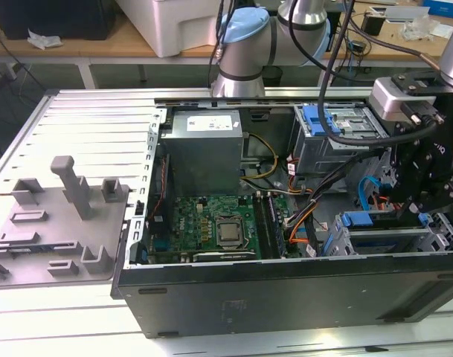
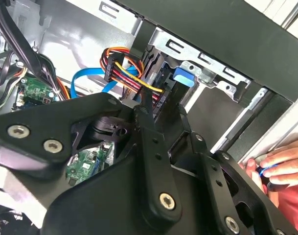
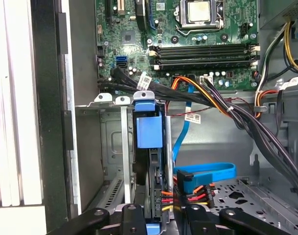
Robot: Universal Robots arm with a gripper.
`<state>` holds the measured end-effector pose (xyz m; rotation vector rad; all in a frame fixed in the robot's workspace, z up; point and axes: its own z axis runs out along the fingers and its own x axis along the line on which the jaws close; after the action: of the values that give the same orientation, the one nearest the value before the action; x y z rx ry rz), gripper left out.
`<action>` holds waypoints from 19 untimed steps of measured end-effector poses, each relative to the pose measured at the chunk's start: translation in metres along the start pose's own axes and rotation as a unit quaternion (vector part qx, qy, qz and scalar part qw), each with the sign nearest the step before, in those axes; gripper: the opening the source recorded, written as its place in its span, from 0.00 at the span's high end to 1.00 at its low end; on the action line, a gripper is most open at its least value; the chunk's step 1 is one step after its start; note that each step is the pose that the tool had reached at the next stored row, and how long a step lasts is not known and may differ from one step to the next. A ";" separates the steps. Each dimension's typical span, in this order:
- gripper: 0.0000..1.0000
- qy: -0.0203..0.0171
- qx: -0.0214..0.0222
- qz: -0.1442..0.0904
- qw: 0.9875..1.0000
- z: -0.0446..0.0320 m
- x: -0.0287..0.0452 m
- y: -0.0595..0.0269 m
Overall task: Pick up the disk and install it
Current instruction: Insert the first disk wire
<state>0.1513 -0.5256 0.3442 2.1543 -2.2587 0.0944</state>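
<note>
1. The disk (image 3: pixel 149 131) stands on edge in the drive cage (image 3: pixel 109 147) at the corner of the open computer case (image 1: pixel 286 286). Its blue carrier tab faces away from my tool (image 3: pixel 161 213). I judge it is upright because the cage rails take it only that way.
2. In the first wrist view the disk's near edge sits right at my tool, in line with its middle, and the rest runs straight ahead of it into the slot. I cannot tell whether my tool is clamped on the disk or merely set around it.
3. Just beside the disk, also right at my tool, a plug with orange, red and yellow wires (image 3: pixel 195 192) and a blue ribbon cable (image 3: pixel 210 171) crowd the bay. They leave little room on that side.
4. Farther ahead of my tool lies the motherboard (image 3: pixel 197 49), with a black cable bundle (image 3: pixel 188 93) draped between it and the cage.
5. In the second wrist view a person's hand (image 2: pixel 278 164) rests beyond the case wall, off to the side of my tool and apart from it.
</note>
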 end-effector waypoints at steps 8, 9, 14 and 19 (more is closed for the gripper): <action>0.64 0.000 0.000 0.000 1.000 -0.0087 0.0005 -0.0002; 0.64 0.000 0.000 0.000 1.000 -0.0095 0.0005 -0.0002; 0.64 0.000 0.000 0.000 1.000 -0.0151 0.0005 -0.0004; 0.64 0.000 0.000 0.000 1.000 -0.0242 0.0008 -0.0006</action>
<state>0.1511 -0.5250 0.3684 2.1541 -2.2586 0.0947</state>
